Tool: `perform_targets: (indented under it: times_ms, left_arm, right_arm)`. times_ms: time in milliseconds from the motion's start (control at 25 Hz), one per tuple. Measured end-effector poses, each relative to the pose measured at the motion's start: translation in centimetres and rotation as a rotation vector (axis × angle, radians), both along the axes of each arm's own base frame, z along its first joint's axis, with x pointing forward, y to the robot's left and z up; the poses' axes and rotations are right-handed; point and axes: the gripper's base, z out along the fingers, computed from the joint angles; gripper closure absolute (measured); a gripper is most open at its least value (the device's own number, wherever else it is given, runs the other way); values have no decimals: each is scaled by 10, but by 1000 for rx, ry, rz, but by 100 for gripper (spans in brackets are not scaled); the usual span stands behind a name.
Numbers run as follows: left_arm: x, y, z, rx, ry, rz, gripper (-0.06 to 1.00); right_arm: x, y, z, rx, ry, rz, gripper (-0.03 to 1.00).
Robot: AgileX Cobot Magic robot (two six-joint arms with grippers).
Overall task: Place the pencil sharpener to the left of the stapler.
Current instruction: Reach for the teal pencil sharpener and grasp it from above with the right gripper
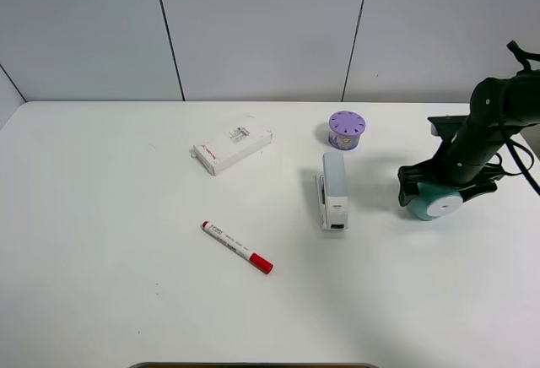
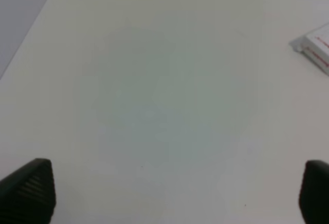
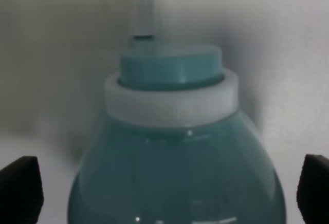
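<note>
The right gripper (image 3: 165, 188) straddles the pencil sharpener (image 1: 437, 205), jaws wide and not yet pinching; close squarely on its round body; lift well clear before crossing the stapler (image 1: 333, 189).

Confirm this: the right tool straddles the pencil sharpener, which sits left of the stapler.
Wrong side. The exterior high view shows the pencil sharpener right of the stapler, not left; the right tool does straddle it.

Glossy black right arm (image 1: 494, 110) with thin cables (image 1: 516, 161); left claw (image 2: 172, 192) fingertips (image 2: 31, 190) ribbed, matte black.
</note>
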Motion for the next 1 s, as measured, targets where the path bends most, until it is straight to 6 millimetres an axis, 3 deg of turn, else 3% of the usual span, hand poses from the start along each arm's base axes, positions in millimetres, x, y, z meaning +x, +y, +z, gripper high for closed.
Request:
perform_targets:
  times_ms: [1000]
  left_arm:
    - [0,0,0,0,0,0,-1]
  right_arm:
    - [3,1,-15,-1,28,2,-2]
